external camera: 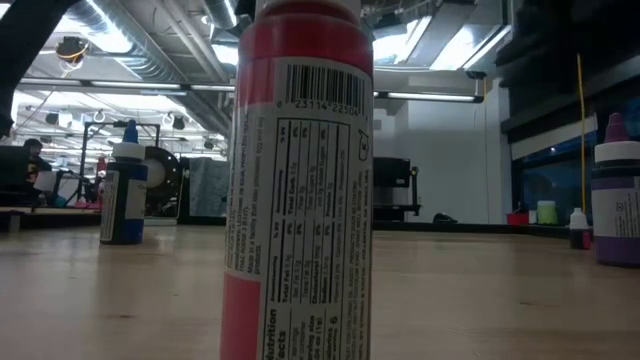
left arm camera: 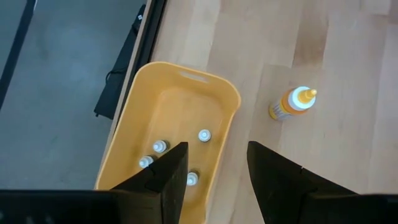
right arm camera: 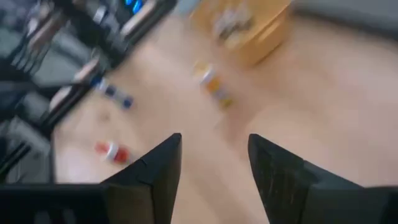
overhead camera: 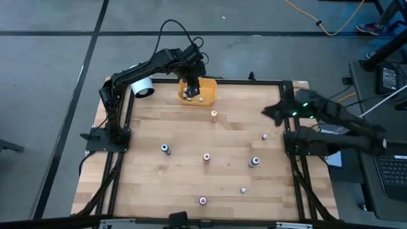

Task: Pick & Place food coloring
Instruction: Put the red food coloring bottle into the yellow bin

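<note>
Industrial lab hall, exposed ceiling ducts (external camera: 170, 50), strip lights, concrete floor (overhead camera: 51, 76), cabled workbench (overhead camera: 216, 159)

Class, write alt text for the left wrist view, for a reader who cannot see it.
The left gripper, fingers apart and empty, hangs over a yellow-orange bin holding four small white-capped dropper bottles. One orange bottle stands on the wooden table beside the bin.

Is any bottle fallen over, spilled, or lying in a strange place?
Nothing stands out. The loose bottles on the table seem upright, including the orange-capped bottle beside the yellow bin. No spill shows.
</note>
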You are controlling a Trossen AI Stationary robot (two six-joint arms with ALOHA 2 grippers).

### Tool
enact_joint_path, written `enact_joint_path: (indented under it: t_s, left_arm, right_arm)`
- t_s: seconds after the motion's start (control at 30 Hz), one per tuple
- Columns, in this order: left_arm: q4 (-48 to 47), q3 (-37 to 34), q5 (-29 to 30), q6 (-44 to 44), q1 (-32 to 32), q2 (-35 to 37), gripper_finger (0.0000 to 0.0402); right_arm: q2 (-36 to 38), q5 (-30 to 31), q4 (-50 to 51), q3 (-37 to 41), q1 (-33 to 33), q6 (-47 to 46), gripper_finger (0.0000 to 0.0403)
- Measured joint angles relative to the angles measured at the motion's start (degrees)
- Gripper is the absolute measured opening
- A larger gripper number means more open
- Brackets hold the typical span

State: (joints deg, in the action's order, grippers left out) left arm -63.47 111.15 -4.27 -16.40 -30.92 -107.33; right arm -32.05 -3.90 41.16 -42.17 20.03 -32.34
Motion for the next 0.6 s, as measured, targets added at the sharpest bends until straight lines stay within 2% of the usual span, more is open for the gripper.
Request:
enact_joint_path:
  t_s: [0.1,0.17,0.33,0.4,0.5,0.6]
  left_arm:
    - [-0.32,0.0,-0.66,0.23,0.0,0.0,0.016]
    - [-0.76,0.0,-0.77,0.19,0.0,0.0,0.0157]
    - [-0.81,0.0,-0.77,-1.51,0.0,-0.02,0.0153]
    - [-0.79,0.0,-0.77,-1.74,0.0,-0.02,0.0153]
    - [-0.82,0.0,-0.92,-1.82,0.0,-0.02,0.0154]
    - [-0.81,0.0,-1.33,-1.93,0.0,-0.02,0.0153]
  right_arm:
    - [-3.01,5.15,-4.53,3.84,-11.69,-5.37,0.0181]
    - [-4.34,11.71,-3.98,5.53,-19.43,-10.15,0.018]
    - [-4.57,38.18,0.02,8.42,-37.28,-29.96,0.018]
    - [-5.56,45.33,3.99,9.92,-42.46,-39.87,0.018]
    - [-9.79,45.67,9.12,12.77,-48.81,-54.67,0.018]
    - [-15.85,45.29,8.62,13.36,-54.14,-63.63,0.018]
